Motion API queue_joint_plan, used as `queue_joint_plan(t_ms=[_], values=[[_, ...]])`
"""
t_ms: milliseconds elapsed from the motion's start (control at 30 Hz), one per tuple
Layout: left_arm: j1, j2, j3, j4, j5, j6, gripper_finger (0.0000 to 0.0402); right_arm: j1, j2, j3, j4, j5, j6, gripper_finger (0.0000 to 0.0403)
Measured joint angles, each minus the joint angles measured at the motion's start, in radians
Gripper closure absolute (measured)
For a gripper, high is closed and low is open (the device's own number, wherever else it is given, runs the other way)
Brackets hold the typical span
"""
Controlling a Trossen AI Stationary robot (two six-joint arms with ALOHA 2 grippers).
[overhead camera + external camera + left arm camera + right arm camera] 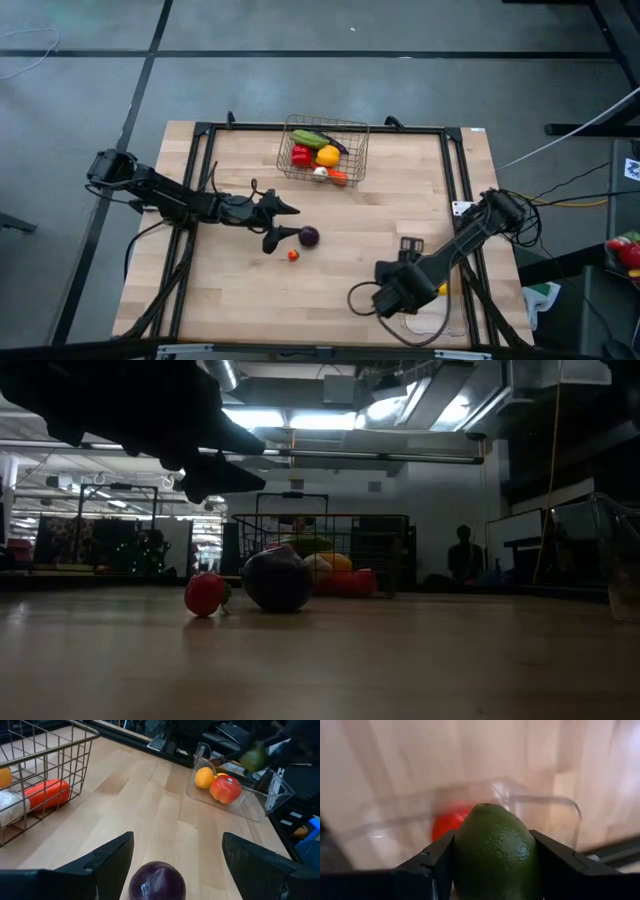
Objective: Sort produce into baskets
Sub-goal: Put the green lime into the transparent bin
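My left gripper [283, 224] is open and hovers at mid-table above a round purple fruit [309, 236]. In the left wrist view the fruit [157, 881] shows just ahead of the spread fingers, untouched, resting on the table. A small red fruit [293, 255] lies beside it. My right gripper [392, 292] is at the near right over the clear plastic tray [430, 322], shut on a green fruit [495, 852]. The wire basket [350, 128] at the far middle holds several pieces of produce. My right gripper pinches the green fruit by its two opposite sides [459, 855] between its two fingers. The fruit is lifted clear above the clear tray [570, 807], one end pointing away from the wrist. It also shows in the left wrist view [254, 757], above the tray.
The clear tray [272, 795] holds an orange fruit [203, 777] and a red one [226, 789]. The basket [75, 745] holds a red piece [47, 794], a pale one [12, 806], green, yellow and orange pieces. A dark metal frame [200, 150] runs along the table's sides.
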Motion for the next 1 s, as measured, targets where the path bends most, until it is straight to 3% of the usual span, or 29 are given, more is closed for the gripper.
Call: queue_joint_plan(t_ms=[200, 433, 1000], values=[[0.000, 0.000, 0.000, 0.000, -0.020, 0.000, 0.0102, 0.038, -0.064, -0.214, 0.004, 0.049, 0.037, 0.0189], [0.000, 0.000, 0.000, 0.000, -0.020, 0.000, 0.0102, 0.033, -0.064, -0.354, 0.063, 0.039, 0.036, 0.0189], [0.000, 0.000, -0.001, 0.000, -0.023, 0.000, 0.0102, 0.033, -0.064, -0.371, 0.060, 0.021, 0.036, 0.0123]])
